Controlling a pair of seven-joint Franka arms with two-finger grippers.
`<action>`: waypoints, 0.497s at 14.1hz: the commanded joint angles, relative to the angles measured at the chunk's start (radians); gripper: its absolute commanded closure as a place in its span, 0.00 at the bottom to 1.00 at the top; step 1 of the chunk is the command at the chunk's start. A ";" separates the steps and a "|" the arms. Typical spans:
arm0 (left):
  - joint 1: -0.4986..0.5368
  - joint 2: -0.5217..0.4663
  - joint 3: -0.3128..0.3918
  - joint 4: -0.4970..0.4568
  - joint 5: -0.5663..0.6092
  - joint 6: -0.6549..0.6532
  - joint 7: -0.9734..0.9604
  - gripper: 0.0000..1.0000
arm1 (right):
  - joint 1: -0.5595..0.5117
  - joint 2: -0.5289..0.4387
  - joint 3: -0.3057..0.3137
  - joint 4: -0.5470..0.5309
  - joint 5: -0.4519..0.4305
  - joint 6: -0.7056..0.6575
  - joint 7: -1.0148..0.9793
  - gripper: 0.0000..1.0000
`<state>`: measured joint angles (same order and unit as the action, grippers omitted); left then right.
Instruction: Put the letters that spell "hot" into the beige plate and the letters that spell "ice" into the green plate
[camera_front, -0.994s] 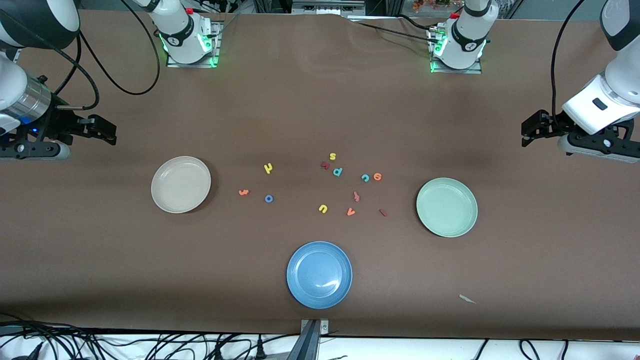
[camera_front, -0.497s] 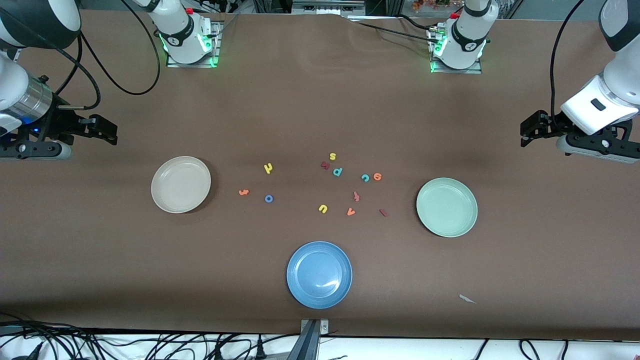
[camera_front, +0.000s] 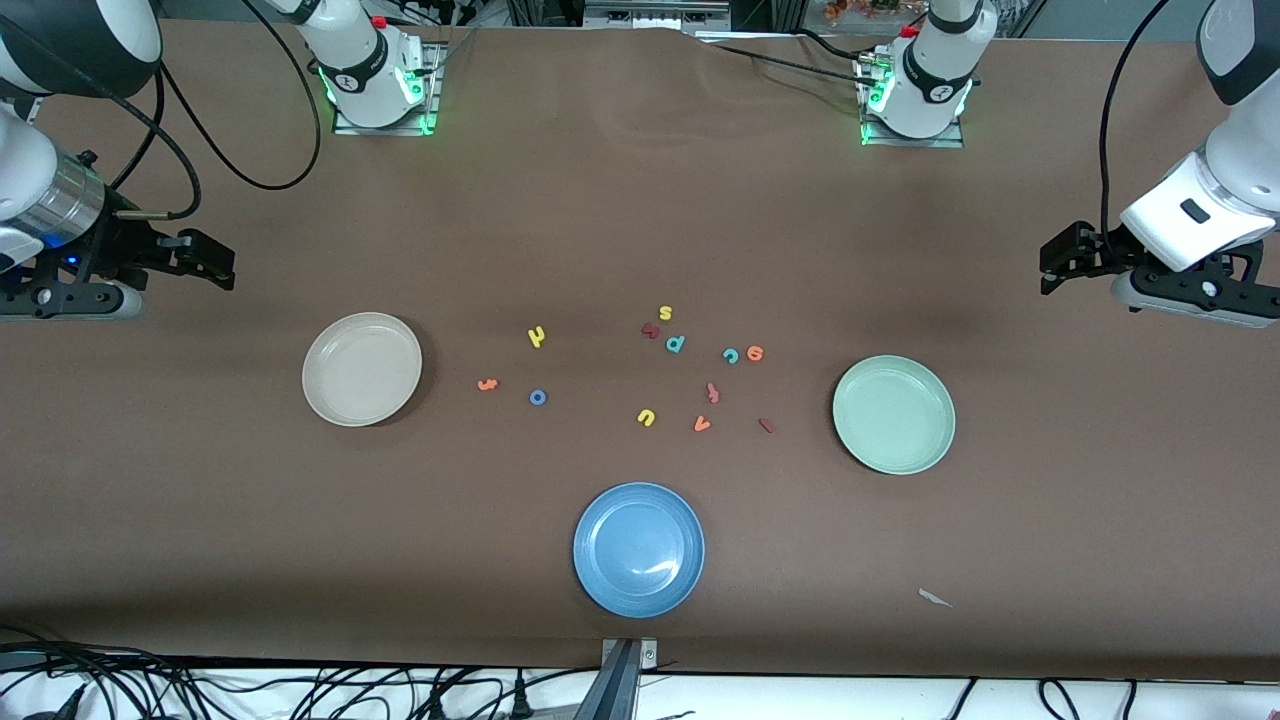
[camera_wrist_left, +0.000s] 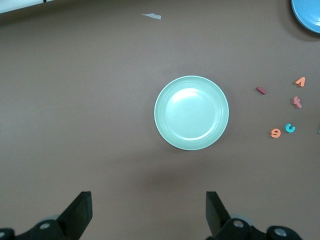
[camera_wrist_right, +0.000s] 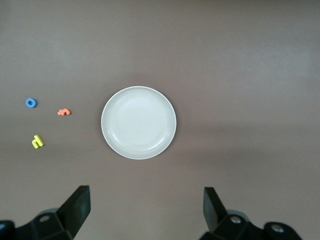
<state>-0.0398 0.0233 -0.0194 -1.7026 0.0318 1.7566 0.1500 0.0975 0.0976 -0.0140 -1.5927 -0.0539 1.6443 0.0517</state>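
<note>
The beige plate lies toward the right arm's end, with the yellow "h", orange "t" and blue "o" on the table beside it. The green plate lies toward the left arm's end. Beside it are the teal "c", orange "e" and dark red "i". My right gripper hangs open and empty by the beige plate. My left gripper hangs open and empty by the green plate.
A blue plate sits nearest the front camera. Other loose letters lie mid-table: yellow "s", teal "p", yellow "u", orange "v" and two reddish ones. A white scrap lies near the front edge.
The left gripper has not moved. Plates, letters and the right arm have not moved.
</note>
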 joint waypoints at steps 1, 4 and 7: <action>-0.002 0.004 -0.004 0.009 0.023 -0.008 -0.007 0.00 | 0.002 -0.001 0.000 0.005 0.003 0.003 -0.001 0.00; -0.002 0.004 -0.002 0.014 0.022 -0.026 -0.009 0.00 | 0.002 -0.001 0.000 0.005 0.003 0.002 0.000 0.00; -0.002 0.003 -0.002 0.017 0.023 -0.037 -0.007 0.00 | 0.002 -0.001 0.000 0.005 0.003 0.003 0.001 0.00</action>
<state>-0.0398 0.0245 -0.0194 -1.7026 0.0318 1.7464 0.1500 0.0976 0.0976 -0.0140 -1.5927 -0.0539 1.6444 0.0516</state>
